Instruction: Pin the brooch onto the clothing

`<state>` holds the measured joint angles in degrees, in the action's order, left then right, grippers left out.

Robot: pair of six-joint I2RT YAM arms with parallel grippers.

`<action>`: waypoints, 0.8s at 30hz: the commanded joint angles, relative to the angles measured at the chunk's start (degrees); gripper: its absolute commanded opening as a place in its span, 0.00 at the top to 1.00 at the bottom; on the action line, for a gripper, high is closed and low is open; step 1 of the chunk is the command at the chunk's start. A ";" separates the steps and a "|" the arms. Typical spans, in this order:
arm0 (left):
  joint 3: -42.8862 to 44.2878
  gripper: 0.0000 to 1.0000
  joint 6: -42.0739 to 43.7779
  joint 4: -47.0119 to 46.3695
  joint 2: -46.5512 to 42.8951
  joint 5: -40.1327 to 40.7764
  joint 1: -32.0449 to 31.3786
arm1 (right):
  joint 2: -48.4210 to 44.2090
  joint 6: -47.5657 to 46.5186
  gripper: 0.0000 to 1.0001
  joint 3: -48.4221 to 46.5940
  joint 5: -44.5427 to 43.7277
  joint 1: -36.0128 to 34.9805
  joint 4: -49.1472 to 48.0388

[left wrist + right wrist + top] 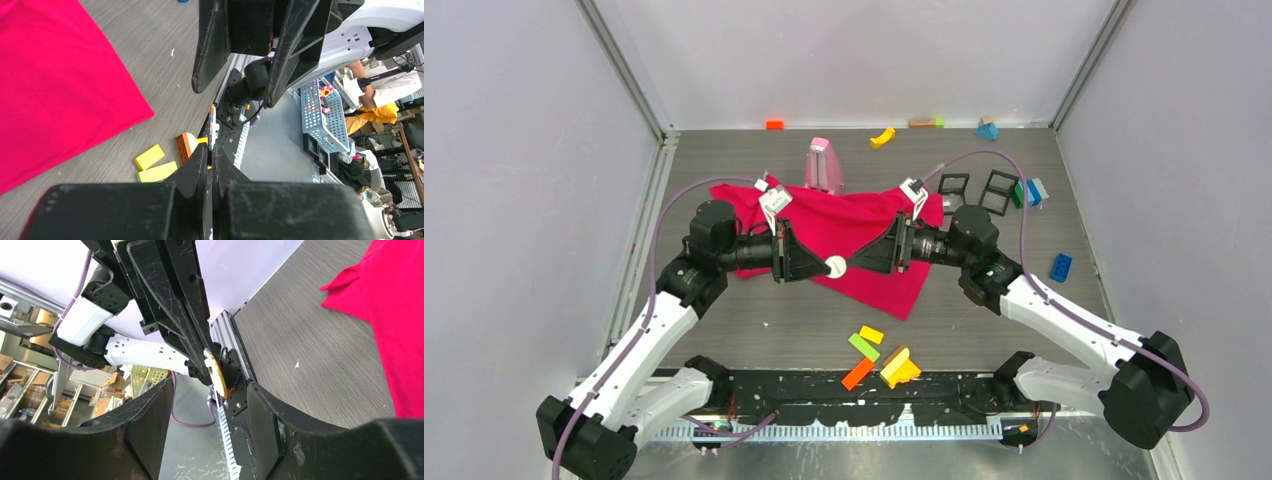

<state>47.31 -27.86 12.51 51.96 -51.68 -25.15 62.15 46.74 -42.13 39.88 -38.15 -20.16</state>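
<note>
The clothing is a crimson-pink shirt spread wrinkled on the grey table, also seen in the left wrist view and the right wrist view. The brooch, a small round white and yellow disc, hangs above the shirt's front edge. My left gripper is shut on the brooch; the right wrist view shows the brooch pinched at the left fingertips. My right gripper faces it tip to tip, open, its fingers apart and off the brooch.
Yellow, green and orange blocks lie near the front edge, also in the left wrist view. A pink object stands behind the shirt. Black frames and a blue block lie to the right.
</note>
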 commanded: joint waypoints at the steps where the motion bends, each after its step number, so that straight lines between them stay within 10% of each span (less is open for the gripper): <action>1: -0.49 1.00 -0.16 -5.30 -1.07 -0.62 0.27 | 1.20 3.66 0.39 0.41 -0.98 -1.23 -9.95; 24: -0.99 1.00 -1.58 -7.13 -0.76 -1.90 0.80 | 6.64 4.93 0.66 1.55 1.38 -3.33 -13.41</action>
<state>46.57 -29.32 8.49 51.86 -52.29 -24.64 68.34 51.62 -40.58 40.77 -41.19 -29.67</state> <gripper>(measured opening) 0.024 0.372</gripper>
